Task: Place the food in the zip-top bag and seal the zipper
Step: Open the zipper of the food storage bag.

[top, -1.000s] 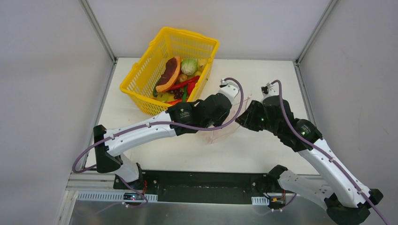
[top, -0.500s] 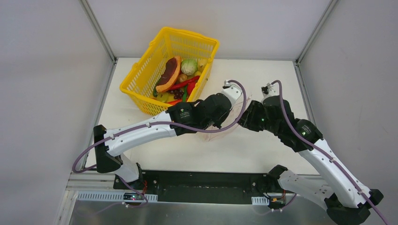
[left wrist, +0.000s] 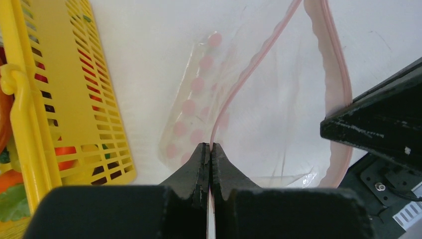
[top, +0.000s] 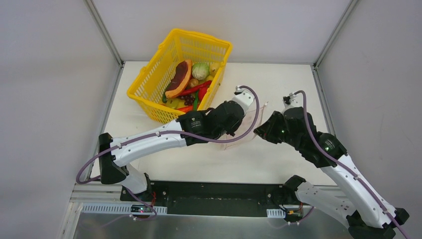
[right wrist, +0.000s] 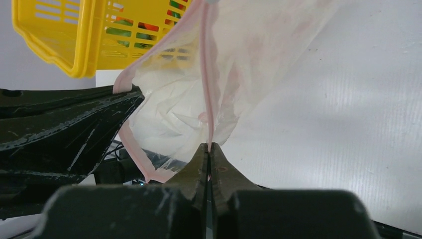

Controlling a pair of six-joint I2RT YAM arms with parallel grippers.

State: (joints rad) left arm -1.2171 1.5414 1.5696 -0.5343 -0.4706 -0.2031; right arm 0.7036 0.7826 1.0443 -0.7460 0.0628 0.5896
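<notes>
Left hand (left wrist: 209, 149), just right of the basket (top: 149, 82) holding the food (top: 179, 79), is pinched on one zipper (left wrist: 240, 83) lip. Zip-top bag (left wrist: 199, 99) spans between, mouth spread. Right hand (right wrist: 209, 148) clamps the opposite lip. Food's nearer the left arm.

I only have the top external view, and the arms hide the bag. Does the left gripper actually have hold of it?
Observer: Yes. The left gripper is shut on the zipper, pinching one lip.
Operator: And the right one?
Observer: The right gripper is shut on the zipper too, on what looks like the opposite lip.
Operator: Anything inside the bag?
Observer: No. The zip-top bag looks empty in both wrist views.
</notes>
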